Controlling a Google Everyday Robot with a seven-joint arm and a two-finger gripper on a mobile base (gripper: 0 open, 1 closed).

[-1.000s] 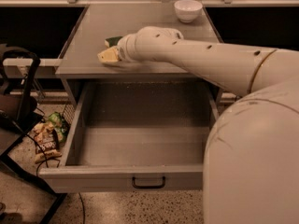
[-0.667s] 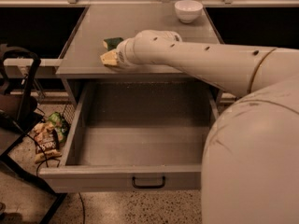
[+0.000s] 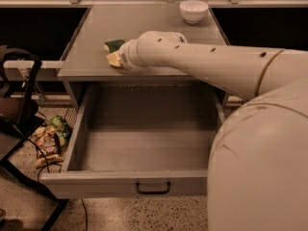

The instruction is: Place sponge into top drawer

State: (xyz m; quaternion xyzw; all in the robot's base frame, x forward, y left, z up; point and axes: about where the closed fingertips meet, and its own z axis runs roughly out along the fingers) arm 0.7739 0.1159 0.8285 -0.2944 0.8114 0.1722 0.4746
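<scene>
One sponge (image 3: 113,52) is seen on the grey cabinet top (image 3: 144,25), toward its front left part and above the rear left corner of the drawer opening. Its dark green scouring face is turned up and toward the rear, and the gripper's pale yellow fingers are shown toward the front edge. The visible part of its long axis is laid roughly from left to right, slightly slanted, while its right end is covered by the arm (image 3: 202,61). Whether it is resting flat or raised off the surface cannot be told. The gripper (image 3: 121,57) is found at the left tip of the arm, with its fingers just in front of the sponge, so the sponge is placed just behind them. The gripper is closed, but whether it is clamped on the sponge cannot be told, since it is partly hidden by the wrist. One top drawer (image 3: 120,183) is pulled fully out, with one black bar handle (image 3: 153,187) at the centre of its front panel. One white bowl (image 3: 193,11) is stood at the rear right of the cabinet top, well apart from the sponge.
</scene>
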